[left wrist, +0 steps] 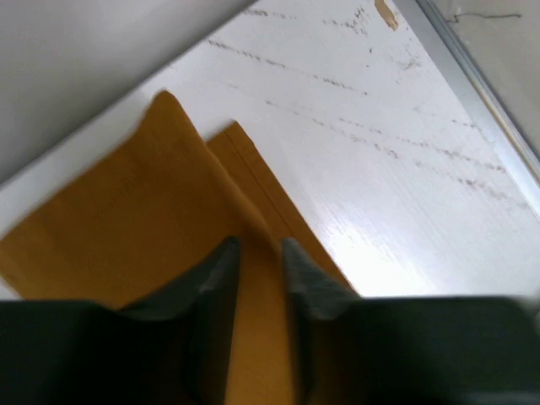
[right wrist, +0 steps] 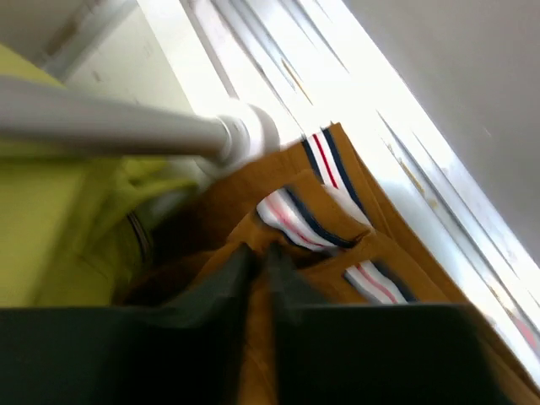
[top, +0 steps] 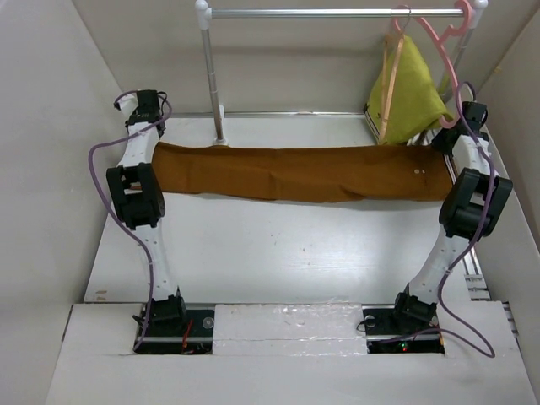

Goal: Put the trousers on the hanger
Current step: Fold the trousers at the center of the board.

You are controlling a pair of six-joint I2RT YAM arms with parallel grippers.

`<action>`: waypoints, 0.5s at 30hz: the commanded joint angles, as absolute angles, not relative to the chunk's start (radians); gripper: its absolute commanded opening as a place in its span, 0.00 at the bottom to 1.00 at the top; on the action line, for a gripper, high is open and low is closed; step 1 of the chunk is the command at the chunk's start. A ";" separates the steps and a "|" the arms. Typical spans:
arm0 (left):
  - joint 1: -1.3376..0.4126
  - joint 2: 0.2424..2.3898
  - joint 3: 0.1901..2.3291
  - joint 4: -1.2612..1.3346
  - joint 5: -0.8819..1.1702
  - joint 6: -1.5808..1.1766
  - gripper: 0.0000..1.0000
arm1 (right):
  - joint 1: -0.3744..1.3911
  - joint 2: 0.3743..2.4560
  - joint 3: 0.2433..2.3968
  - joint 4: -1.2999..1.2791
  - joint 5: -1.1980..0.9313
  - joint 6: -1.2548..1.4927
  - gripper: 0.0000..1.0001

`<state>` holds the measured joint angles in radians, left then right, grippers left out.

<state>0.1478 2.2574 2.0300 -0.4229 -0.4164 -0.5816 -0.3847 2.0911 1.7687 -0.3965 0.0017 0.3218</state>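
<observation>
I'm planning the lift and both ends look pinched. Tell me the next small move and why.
Probably close both grippers together. The left gripper appears slightly open around the leg end and the right gripper around the waistband, and the trousers lie stretched flat on the table, below the hanger on the rail.

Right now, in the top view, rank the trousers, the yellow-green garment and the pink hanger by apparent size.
1. trousers, by far the largest.
2. yellow-green garment.
3. pink hanger, only a thin outline, though nearly as tall as the garment.
</observation>
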 commanded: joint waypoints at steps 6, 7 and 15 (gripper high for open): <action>0.143 2.186 2.068 -0.353 -0.382 -0.549 0.83 | -0.385 2.098 1.808 -0.213 -0.039 0.388 0.76; 0.143 2.157 2.059 -0.388 -0.380 -0.551 0.88 | -0.385 2.098 1.815 -0.234 -0.102 0.376 0.77; 0.201 1.757 1.348 -0.270 -0.304 -0.646 0.76 | -0.477 1.878 1.461 -0.206 -0.218 0.379 0.72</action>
